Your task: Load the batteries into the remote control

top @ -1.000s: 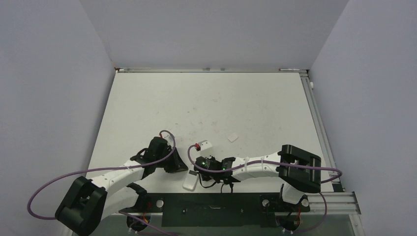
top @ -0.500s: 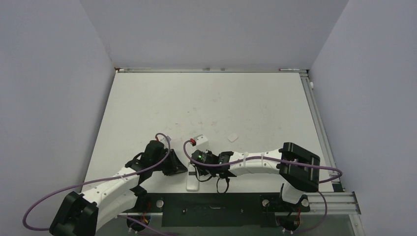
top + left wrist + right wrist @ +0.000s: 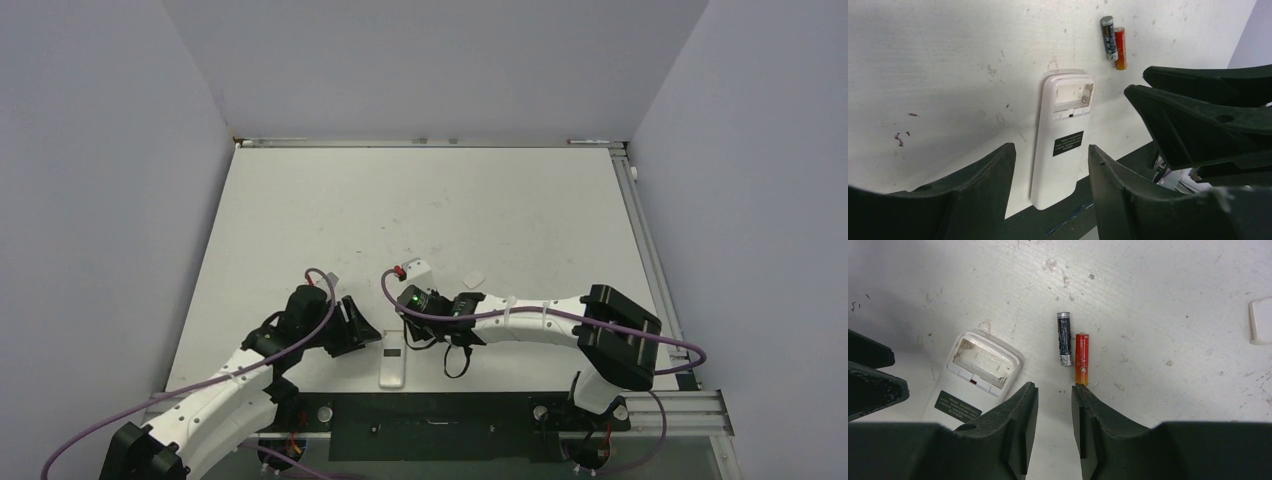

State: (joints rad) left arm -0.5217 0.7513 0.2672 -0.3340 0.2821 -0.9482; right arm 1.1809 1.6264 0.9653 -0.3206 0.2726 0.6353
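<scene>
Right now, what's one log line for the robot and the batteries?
remote: back up, slot empty | batteries: both lying loose | left gripper: open, facing remote | right gripper: open, facing batteries

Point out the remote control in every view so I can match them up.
Top external: remote control low centre, lying lengthwise.
Left wrist: centre, back up, compartment open.
Right wrist: lower left, open end uppermost.
Landmark: the batteries beyond its open end in both wrist views; not visible from above.
</scene>
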